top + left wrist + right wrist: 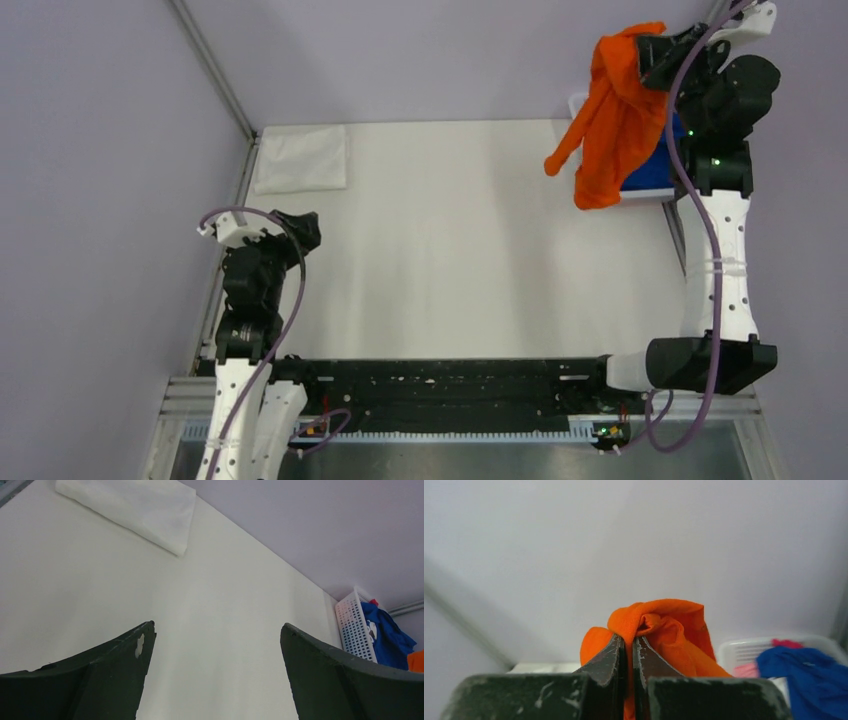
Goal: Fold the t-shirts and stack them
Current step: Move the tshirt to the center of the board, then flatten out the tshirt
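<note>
At the far left, your left gripper (pixel 217 627) is held well above the tabletop (pixel 450 260), close to its left edge. Its two fingers are spread wide, and only bare white surface shows between them. Beyond it, in the far left corner, a folded white cloth (pixel 302 158) lies flat on the tabletop, well apart from that gripper.

Moving right across the open middle, you reach the orange t-shirt (pixel 620 110). It hangs bunched in the air above the far right corner, with one sleeve or fold trailing down to the left. Its lower part drapes in front of the white basket (pixel 352 625), which stands at the right edge of the tabletop. In the basket lies the blue t-shirt (pixel 809 675), crumpled, with a bit of the pink t-shirt (pixel 746 670) showing beside it against the basket wall.

At the far right, your right gripper (pixel 629 640) is raised high above the basket. Its fingers are pressed nearly together, pinching a fold at the top of the orange t-shirt, and the cloth bulges up over the fingertips.
</note>
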Robot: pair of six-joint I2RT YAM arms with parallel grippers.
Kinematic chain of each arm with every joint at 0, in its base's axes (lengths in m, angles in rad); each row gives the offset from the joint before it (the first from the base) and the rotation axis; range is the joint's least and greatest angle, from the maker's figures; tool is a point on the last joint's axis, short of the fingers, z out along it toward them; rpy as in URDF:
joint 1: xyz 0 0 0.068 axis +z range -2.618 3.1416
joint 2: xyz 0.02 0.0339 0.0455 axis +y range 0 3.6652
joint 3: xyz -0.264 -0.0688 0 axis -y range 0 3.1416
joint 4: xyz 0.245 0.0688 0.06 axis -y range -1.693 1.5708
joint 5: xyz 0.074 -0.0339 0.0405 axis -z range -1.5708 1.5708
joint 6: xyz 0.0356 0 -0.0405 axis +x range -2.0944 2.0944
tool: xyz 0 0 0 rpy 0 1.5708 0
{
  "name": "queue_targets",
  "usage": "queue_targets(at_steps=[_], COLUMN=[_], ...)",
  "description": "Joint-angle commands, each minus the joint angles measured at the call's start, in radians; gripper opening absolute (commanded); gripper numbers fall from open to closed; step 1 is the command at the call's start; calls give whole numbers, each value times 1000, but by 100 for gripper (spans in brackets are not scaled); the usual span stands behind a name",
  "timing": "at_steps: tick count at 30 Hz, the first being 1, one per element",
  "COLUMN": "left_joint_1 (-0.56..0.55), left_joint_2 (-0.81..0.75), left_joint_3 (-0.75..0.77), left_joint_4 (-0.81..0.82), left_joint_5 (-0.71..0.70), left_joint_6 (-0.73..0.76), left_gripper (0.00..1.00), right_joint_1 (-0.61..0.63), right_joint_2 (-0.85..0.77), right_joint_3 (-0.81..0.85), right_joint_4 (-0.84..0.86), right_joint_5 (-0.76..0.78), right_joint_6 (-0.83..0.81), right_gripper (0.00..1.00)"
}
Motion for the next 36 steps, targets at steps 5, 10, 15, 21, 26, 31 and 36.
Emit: queue_targets(at_steps=[5, 10, 15, 21, 26, 31, 36], left_joint_1=[3, 3, 3, 3, 2, 3, 2], left_joint_2=[39, 50, 71, 128, 207, 288, 343], left_joint_3=[42, 48, 74, 62, 49, 27, -32], left_joint_4=[-6, -39, -96, -68, -53, -27, -41], left_joint_5=[76, 73, 31, 74, 170, 303, 351], left_joint_6=[-27, -36, -39, -70, -74, -95, -85], left_gripper=[99, 99, 99, 99, 99, 99, 99], right_joint_1=[263, 484, 518, 510, 465, 465, 491], right_joint_2=[-28, 3, -29, -152, -116, -182, -251], right_joint_3=[23, 29, -101, -633, -769, -804, -885], right_joint_4=[-110, -183, -219, -200, -293, -284, -158], right_joint_5=[-482, -431, -460, 188, 521, 471, 209], right_joint_6=[153, 54, -9, -83, -5, 36, 127], right_gripper=[0, 0, 0, 29, 50, 99, 99])
